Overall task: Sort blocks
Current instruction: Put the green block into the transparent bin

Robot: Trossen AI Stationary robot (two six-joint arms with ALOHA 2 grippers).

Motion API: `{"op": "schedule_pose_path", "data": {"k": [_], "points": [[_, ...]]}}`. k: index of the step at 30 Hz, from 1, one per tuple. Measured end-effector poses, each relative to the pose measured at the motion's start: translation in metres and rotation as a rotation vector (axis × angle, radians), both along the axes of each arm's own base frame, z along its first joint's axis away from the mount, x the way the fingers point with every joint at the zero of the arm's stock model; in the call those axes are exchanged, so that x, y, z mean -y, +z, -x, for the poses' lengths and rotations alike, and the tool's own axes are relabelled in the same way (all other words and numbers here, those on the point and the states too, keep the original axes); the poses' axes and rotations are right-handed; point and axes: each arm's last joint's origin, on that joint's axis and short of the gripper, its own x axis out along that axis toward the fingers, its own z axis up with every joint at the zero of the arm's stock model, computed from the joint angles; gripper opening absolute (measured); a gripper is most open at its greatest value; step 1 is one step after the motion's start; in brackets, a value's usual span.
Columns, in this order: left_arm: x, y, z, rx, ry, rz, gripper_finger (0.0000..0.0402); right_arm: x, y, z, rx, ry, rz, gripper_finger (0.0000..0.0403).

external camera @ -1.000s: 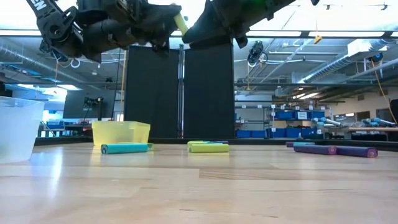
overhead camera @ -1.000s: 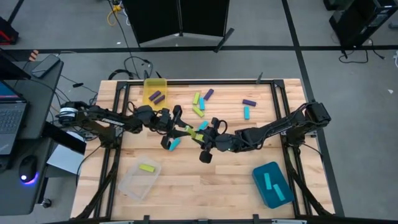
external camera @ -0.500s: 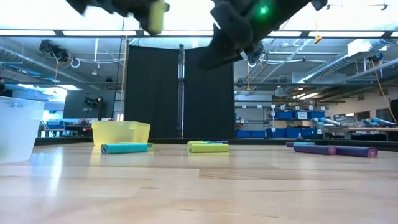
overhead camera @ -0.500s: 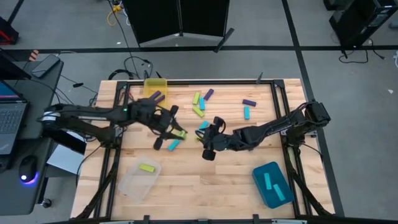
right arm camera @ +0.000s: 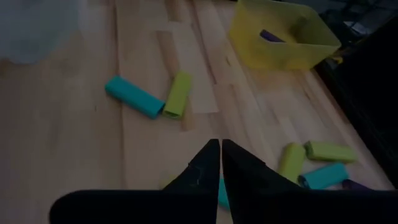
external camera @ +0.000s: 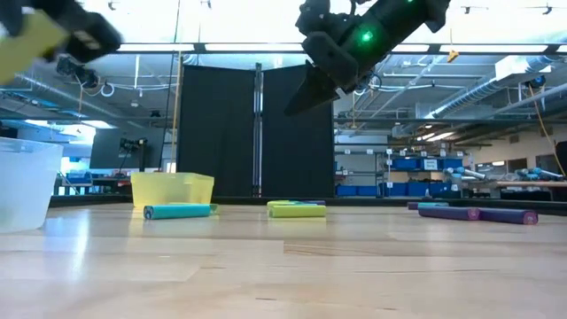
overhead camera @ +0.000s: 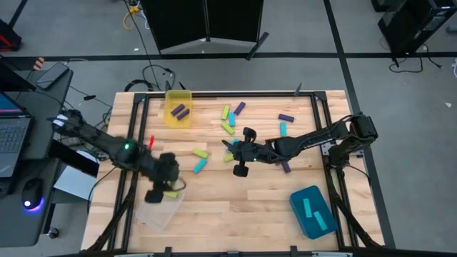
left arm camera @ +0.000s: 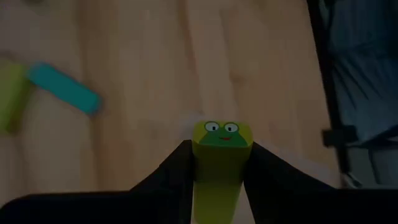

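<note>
Most blocks are unsorted: about a dozen purple, yellow-green and cyan bars lie across the far half of the worktop (overhead camera: 235, 207). Two purple bars sit in the yellow bin (overhead camera: 178, 108) and two cyan ones in the teal bin (overhead camera: 313, 211). The left gripper (overhead camera: 158, 187), over the clear bin (overhead camera: 158, 211) at the near left, has its jaws clamped on a yellow-green block (left arm camera: 218, 163). The right gripper (overhead camera: 243, 151) hovers mid-worktop, jaws pressed together and empty.

Pale wood table (overhead camera: 235, 193), translucent plastic bin (overhead camera: 158, 208)
</note>
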Motion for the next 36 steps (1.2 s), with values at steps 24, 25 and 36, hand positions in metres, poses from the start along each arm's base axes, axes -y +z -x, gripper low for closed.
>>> {"op": "schedule_pose_path", "data": {"k": [24, 25, 36], "points": [[0.052, -0.095, -0.001, -0.286, -0.093, -0.196, 0.0113, 0.014, -0.001, -0.002, -0.007, 0.040, -0.055, 0.0018], [0.053, -0.097, -0.002, -0.287, -0.096, -0.197, 0.0113, 0.014, -0.001, -0.002, -0.007, 0.040, -0.055, 0.0018], [0.058, -0.107, -0.007, -0.300, -0.097, -0.197, 0.0113, 0.013, -0.001, -0.002, -0.006, 0.030, -0.070, 0.0025]]}}
